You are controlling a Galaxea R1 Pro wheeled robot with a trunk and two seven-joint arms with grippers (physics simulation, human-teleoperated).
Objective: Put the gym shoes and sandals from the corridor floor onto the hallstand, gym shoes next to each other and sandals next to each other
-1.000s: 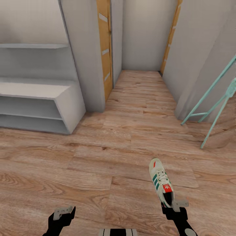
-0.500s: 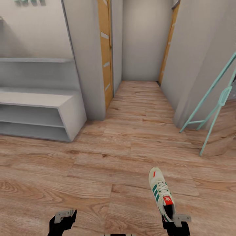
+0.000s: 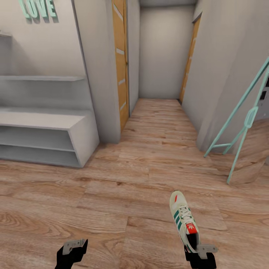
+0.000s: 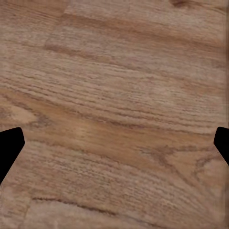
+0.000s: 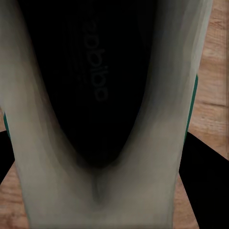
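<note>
One cream-white gym shoe (image 3: 182, 216) with green stripes and a red tongue tab hangs toe-forward above the corridor floor (image 3: 123, 186). My right gripper (image 3: 198, 249) is shut on its heel. The right wrist view looks into the shoe's dark opening (image 5: 95, 95) between black fingers (image 5: 210, 181). At the lower left my left gripper (image 3: 73, 247) is open and holds nothing, its fingertips (image 4: 9, 145) wide apart over bare planks (image 4: 114, 109). The pale hallstand (image 3: 41, 118) stands at the left under mint "LOVE" letters (image 3: 37, 8). The other gym shoe and the sandals are out of view.
A mint-green frame (image 3: 243, 119) leans at the right wall. A narrow passage runs ahead between two orange doors (image 3: 120, 63), (image 3: 188, 63). A wall corner (image 3: 101, 93) juts out just right of the hallstand. Open wood floor lies between me and the hallstand.
The head camera has tilted up, bringing the LOVE letters into the picture. Both grippers sit lower in the frame. The gym shoe stays in the right gripper.
</note>
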